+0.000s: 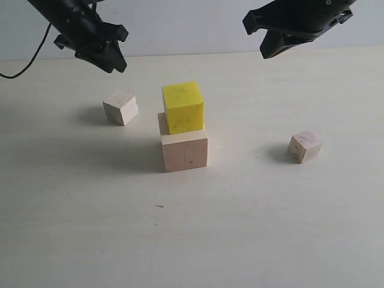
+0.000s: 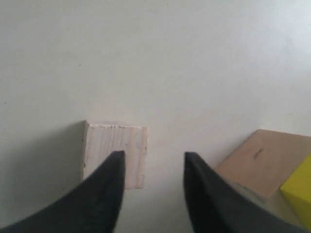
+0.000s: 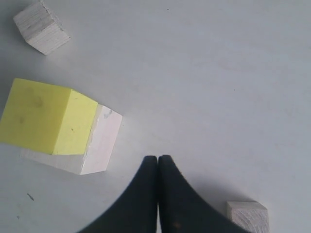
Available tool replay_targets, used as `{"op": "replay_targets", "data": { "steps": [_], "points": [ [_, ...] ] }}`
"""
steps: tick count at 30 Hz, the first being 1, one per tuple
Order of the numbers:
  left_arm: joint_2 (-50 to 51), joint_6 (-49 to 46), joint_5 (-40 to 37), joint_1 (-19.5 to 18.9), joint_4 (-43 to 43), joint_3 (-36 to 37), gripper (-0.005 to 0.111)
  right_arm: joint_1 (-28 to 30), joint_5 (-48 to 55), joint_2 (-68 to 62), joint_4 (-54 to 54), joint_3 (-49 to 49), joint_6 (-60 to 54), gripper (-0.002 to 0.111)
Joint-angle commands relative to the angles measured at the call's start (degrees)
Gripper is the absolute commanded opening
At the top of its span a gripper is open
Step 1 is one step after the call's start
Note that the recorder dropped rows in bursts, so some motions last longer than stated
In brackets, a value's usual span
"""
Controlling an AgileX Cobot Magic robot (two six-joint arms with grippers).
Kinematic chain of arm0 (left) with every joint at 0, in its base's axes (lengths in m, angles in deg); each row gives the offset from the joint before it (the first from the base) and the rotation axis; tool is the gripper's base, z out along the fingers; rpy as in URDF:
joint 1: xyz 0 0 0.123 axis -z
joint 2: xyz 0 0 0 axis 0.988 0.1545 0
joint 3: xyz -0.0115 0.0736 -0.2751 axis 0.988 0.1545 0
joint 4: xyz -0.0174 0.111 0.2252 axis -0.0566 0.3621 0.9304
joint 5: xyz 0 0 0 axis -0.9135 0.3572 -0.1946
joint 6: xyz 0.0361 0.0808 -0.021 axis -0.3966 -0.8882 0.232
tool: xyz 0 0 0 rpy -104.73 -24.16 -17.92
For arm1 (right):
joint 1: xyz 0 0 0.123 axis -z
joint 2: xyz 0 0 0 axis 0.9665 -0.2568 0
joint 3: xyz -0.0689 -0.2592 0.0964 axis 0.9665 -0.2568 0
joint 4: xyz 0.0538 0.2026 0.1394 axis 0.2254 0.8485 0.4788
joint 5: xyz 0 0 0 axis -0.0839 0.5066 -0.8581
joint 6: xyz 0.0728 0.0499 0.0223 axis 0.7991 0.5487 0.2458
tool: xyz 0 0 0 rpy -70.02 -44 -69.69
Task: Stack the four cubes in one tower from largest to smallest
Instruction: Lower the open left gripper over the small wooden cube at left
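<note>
Yellow cube (image 1: 183,107) hides much of the large cube (image 1: 185,153).

Three pale wood cubes (image 1: 185,153) (image 1: 120,108) (image 1: 305,146), one yellow cube (image 1: 183,107)

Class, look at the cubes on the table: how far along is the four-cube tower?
Done: yellow cube sits on the large wood cube. In hand: nothing; the left gripper hangs open over the left small cube, the right gripper is shut, empty. Left: that cube and the right small cube lie on the table, unstacked.

left gripper (image 2: 154,156) parted, right gripper (image 3: 158,159) closed
</note>
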Motion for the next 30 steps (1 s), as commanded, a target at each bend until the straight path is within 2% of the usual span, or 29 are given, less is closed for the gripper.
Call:
{"op": "replay_targets", "data": {
  "steps": [1, 4, 9, 12, 30],
  "points": [
    [-0.1, -2.2, 1.4, 1.6, 3.1, 0.0, 0.073, -0.1, 0.4, 0.0, -0.4, 0.1, -0.4, 0.0],
    [0.3, -0.9, 2.4, 3.2, 9.2, 0.0, 0.071, -0.1, 0.8, 0.0, -0.3, 0.1, -0.4, 0.0],
    [1.2, -0.9, 2.9, 4.5, 10.9, 0.0, 0.071, -0.1, 1.2, 0.0, 0.6, 0.1, -1.7, 0.0],
    [1.9, -0.6, 2.9, 4.8, 14.8, 0.0, 0.071, -0.1, 1.6, 0.0, 1.2, 0.1, -2.0, 0.0],
    [7.1, -0.7, 5.3, 4.9, 12.7, 0.0, 0.071, -0.1, 1.6, 0.0, 1.2, 0.1, -2.6, 0.0]
  ]
}}
